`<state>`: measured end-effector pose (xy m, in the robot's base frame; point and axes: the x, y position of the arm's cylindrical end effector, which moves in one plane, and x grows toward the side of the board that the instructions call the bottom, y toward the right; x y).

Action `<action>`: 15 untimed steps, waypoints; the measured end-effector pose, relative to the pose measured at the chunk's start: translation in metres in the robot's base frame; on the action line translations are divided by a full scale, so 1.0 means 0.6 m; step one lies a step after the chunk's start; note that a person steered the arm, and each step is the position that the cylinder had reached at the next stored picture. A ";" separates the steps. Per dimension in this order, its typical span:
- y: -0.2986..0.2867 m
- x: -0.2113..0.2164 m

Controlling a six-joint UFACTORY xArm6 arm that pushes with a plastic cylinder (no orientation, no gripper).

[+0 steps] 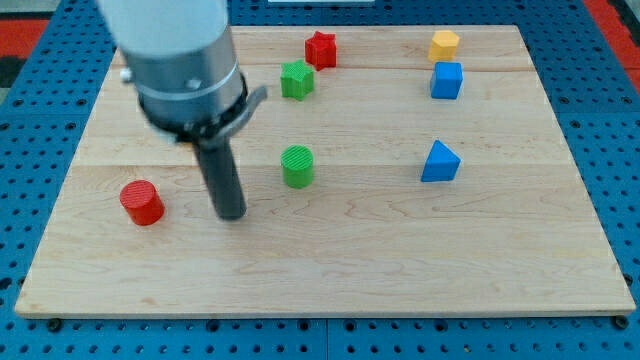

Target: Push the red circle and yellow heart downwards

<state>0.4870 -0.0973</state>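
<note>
Red circle (142, 203): nearest the view's bottom, just left of my tip, apart.
Tip (232, 215): rod upright, touching no block; no claw.
Green circle (297, 166): up-right of tip.

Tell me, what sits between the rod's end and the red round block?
Nothing: in the camera view only bare board separates my tip from the red round block.

Robot lab: wooden board (330, 270) on blue pegboard bench (620, 120)
</note>
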 end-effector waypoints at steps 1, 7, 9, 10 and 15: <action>0.017 -0.122; -0.144 -0.037; -0.120 0.018; -0.149 0.021; -0.203 -0.046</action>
<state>0.4592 -0.2189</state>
